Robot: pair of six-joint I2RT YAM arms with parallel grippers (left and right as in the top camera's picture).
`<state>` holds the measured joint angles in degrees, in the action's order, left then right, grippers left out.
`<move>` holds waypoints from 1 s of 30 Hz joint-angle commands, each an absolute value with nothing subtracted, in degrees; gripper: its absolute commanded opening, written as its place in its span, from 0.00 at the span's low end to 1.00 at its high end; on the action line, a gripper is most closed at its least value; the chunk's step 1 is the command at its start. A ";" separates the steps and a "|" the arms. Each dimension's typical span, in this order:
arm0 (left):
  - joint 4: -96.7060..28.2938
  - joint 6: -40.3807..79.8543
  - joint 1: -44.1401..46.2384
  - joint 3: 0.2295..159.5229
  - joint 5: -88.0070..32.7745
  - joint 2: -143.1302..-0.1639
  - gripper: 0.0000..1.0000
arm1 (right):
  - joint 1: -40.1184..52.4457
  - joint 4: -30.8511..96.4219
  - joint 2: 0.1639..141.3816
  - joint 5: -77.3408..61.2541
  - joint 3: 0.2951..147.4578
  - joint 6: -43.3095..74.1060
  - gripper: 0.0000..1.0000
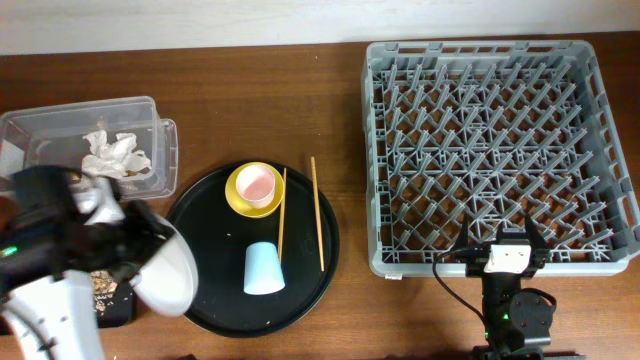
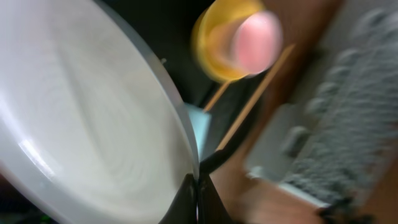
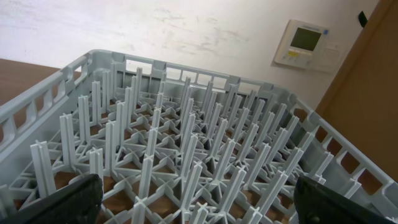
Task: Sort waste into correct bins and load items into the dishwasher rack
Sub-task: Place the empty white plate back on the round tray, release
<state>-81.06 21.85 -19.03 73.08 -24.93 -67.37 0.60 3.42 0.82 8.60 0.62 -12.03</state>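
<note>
Plate [image 2: 87, 106] cut off, pink cup [image 2: 256, 40] blurred

Rack [image 1: 480, 48] fills the right half of the table. Round tray [image 1: 215, 290] sits left of it, apart.

On the round tray:
- bowl [image 1: 238, 200] at the back, a cup [image 1: 255, 184] inside it
- second cup [image 1: 264, 268] in front of the bowl
- two chopsticks [image 1: 318, 215] right of the bowl, lying front to back (one just beside its rim)

Box [image 1: 60, 125] at far left rear, tissue [image 1: 115, 155] in it. Flat tray [image 1: 112, 310] in front of the box, scraps [image 1: 103, 286] on it. Plate [image 1: 165, 275] tilted between the two trays, overlapping the round tray's left edge.
</note>
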 commanded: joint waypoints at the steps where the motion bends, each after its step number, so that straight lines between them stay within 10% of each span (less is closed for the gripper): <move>1: -75.40 26.63 -9.19 63.75 -15.84 -67.18 0.00 | 0.25 3.70 0.51 9.50 0.32 -11.94 0.98; 10: -59.88 29.34 8.03 53.06 -9.98 -67.44 0.01 | 0.25 3.70 0.51 9.50 0.32 -11.94 0.98; 15: -59.13 29.08 8.40 53.49 -3.44 -67.57 0.49 | 0.25 3.70 0.51 9.50 0.32 -11.94 0.98; 24: -81.84 34.57 0.38 81.49 9.93 -65.84 0.53 | 0.25 3.70 0.51 9.50 0.32 -11.94 0.98; 25: -82.17 34.57 -1.89 82.08 9.93 -64.18 0.61 | 0.25 3.70 0.51 9.50 0.32 -11.94 0.98; 26: -82.17 34.57 -3.86 82.08 10.17 -62.76 0.99 | 0.25 3.70 0.51 9.50 0.32 -11.94 0.98; 30: -82.11 36.01 -15.97 82.08 11.68 -56.38 0.99 | 0.25 3.70 0.51 9.50 0.32 -11.94 0.98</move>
<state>-82.06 34.13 -9.47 81.08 9.41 -60.31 0.60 3.42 0.80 8.62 0.62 -12.03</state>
